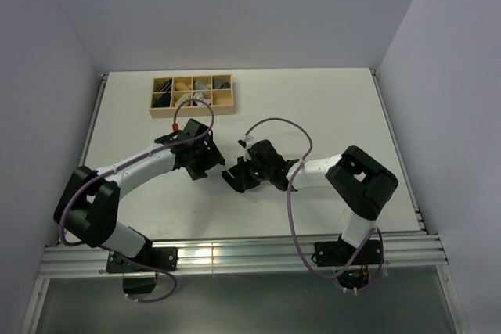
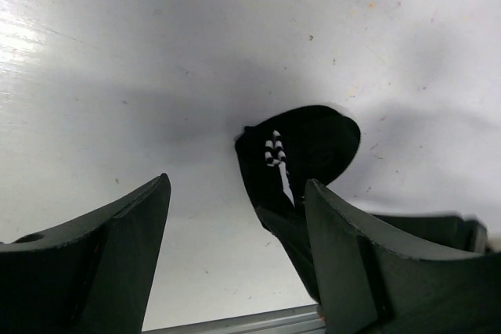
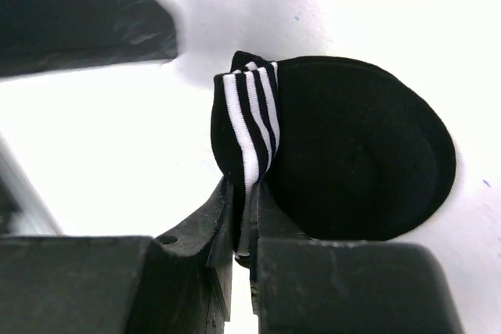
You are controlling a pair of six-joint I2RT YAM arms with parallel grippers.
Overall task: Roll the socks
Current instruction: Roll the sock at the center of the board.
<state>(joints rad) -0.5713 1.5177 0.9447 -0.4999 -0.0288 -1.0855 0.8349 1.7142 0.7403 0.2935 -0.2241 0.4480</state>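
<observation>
The socks (image 3: 360, 154) lie on the white table as one flat black bundle, with a black-and-white striped fold (image 3: 250, 115) at its left edge. I cannot tell which sock the fold belongs to. My right gripper (image 3: 249, 217) is shut on that striped fold. In the top view the right gripper (image 1: 239, 177) covers most of the bundle (image 1: 232, 181). My left gripper (image 1: 205, 163) is open and empty just left of it. In the left wrist view the bundle (image 2: 313, 142) lies ahead of the open left gripper (image 2: 235, 193), toward its right finger.
A wooden compartment box (image 1: 233, 98) holding several sock rolls stands at the back left of the table. One finger of the left gripper (image 3: 78, 13) shows at the top left of the right wrist view. The table's metal front rail (image 1: 235, 254) runs along the near edge.
</observation>
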